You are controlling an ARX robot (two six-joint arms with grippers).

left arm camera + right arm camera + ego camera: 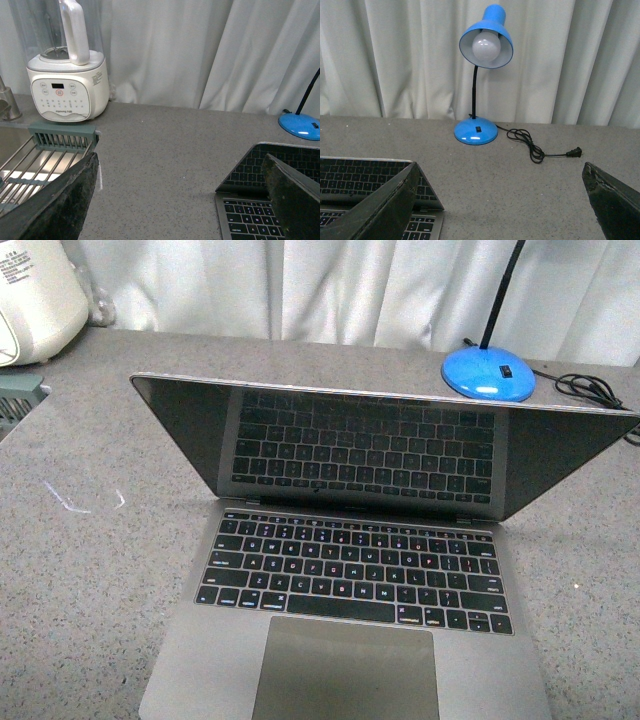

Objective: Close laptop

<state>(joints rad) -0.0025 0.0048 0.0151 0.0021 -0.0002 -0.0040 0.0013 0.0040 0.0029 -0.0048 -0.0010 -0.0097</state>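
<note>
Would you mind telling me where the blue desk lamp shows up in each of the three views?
Front view: only the blue desk lamp base, behind the laptop screen.
Left wrist view: its base, beyond the laptop.
Right wrist view: the whole lamp, past the laptop corner.
Shared landmark: the laptop.

Blue desk lamp (cord unplugged) and white blender stand on the grey counter.

Just one laptop, one blue lamp and one white blender on the bench. One sink rack too. Two pincers: left pincer, right pincer.
</note>
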